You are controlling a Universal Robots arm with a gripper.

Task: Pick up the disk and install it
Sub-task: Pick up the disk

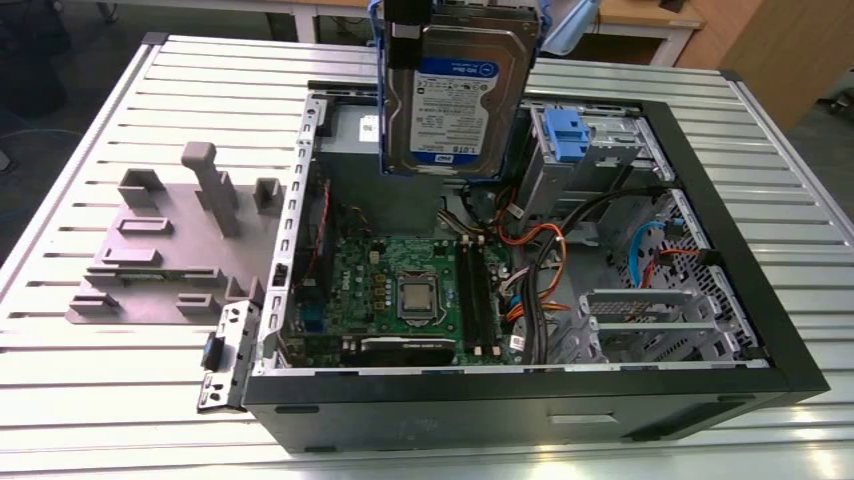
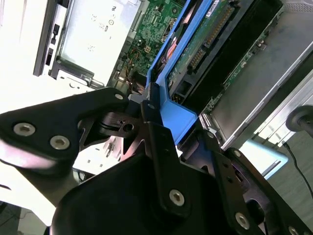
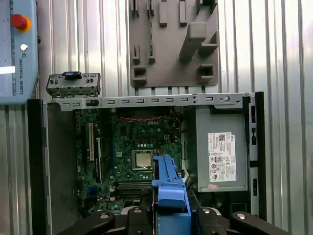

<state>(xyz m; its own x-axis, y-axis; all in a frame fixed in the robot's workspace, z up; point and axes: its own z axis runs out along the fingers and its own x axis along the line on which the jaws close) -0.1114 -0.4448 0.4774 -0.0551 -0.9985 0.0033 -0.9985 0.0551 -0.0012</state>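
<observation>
The disk [image 1: 454, 95] hangs upright in the air above the back of the open computer case [image 1: 747, 330], its blue-and-white label facing the exterior view and blue rails along both sides. My gripper [image 2: 168, 115] is shut on the disk's blue carrier [image 2: 183, 117], with black fingers on either side of it. In the second wrist view the disk's green circuit-board side [image 2: 205, 44] runs away from the fingers. In the first wrist view the blue carrier [image 3: 168, 191] sits between the gripper [image 3: 168, 215] links, over the motherboard [image 3: 132, 147].
Inside the case are a blue-latched drive bay [image 1: 567, 130] at the back, a bare metal cage [image 1: 641, 320] at the exterior view's right, orange cables [image 1: 534, 250] and the grey power supply [image 3: 222, 147]. A grey holder fixture [image 1: 174, 240] stands on the slatted table beside the case.
</observation>
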